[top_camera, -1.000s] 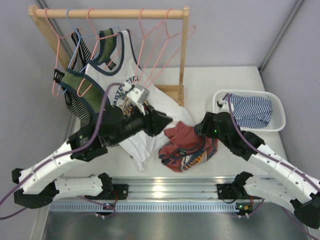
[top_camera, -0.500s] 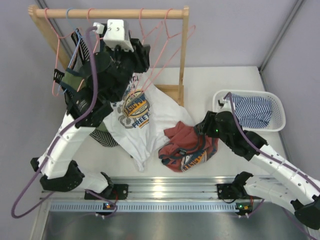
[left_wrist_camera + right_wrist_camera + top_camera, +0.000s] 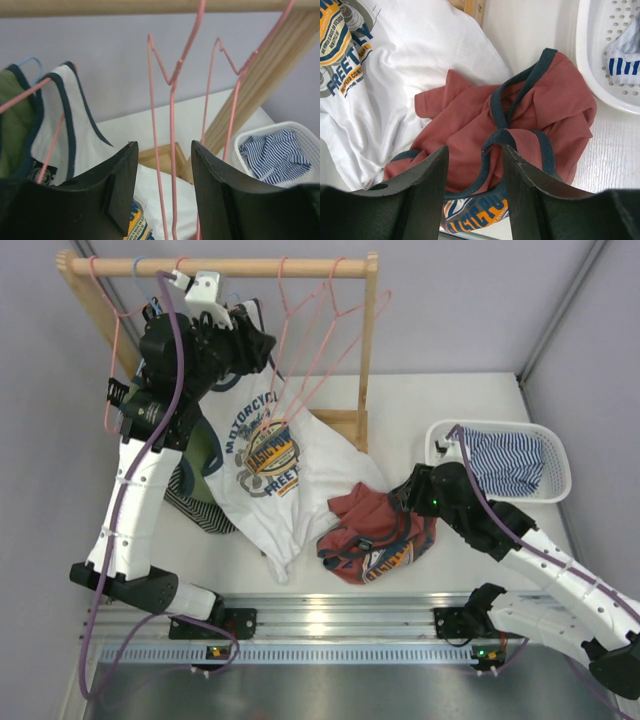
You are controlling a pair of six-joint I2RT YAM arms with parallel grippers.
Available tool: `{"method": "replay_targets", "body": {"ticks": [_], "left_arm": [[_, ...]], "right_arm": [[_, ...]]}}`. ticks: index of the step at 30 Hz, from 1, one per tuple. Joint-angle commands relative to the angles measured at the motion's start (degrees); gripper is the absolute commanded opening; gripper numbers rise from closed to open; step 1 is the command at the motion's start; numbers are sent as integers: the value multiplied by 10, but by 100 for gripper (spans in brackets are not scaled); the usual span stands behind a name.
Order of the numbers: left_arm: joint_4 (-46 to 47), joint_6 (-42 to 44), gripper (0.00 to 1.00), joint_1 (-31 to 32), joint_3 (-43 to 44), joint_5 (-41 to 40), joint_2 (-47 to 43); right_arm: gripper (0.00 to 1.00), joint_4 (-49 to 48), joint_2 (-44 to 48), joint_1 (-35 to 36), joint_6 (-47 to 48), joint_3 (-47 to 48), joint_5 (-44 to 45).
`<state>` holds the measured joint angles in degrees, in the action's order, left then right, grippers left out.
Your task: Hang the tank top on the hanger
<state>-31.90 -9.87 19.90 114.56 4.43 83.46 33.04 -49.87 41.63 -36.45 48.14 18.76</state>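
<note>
Fingers (image 3: 117,195) of the left gripper (image 3: 164,150) are standing spread at the bottom of the left wrist frame, straddling, not yet pinching, the pink hanger (image 3: 171,130) that is hanging from the wooden rail (image 3: 100,7). Across the table, the right gripper (image 3: 474,152) is hovering, likewise spread, over the tank top (image 3: 465,110), which is lying crumpled at mid-frame. Fetching the hanger seems to be the step in hand. Next, the left jaws need closing on the wire and lifting its hook clear.
</note>
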Motion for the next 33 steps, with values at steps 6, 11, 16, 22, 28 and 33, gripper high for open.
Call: {"method": "replay_targets", "body": {"ticks": [6, 11, 16, 22, 28, 33], "left_arm": [[68, -23, 51, -9, -51, 121, -18], [99, -15, 51, -8, -108, 98, -28], [114, -9, 50, -8, -130, 98, -26], [124, -1, 48, -4, -143, 81, -20], [124, 30, 47, 28, -146, 41, -15], [118, 40, 46, 44, -142, 9, -2]], "right_arm": [[47, 5, 8, 6, 7, 24, -7], [47, -3, 6, 6, 7, 27, -16], [47, -6, 2, 6, 9, 32, -18], [47, -14, -2, 6, 9, 30, -18], [47, -20, 6, 6, 12, 25, -14], [47, -20, 7, 6, 16, 25, -10]]}}
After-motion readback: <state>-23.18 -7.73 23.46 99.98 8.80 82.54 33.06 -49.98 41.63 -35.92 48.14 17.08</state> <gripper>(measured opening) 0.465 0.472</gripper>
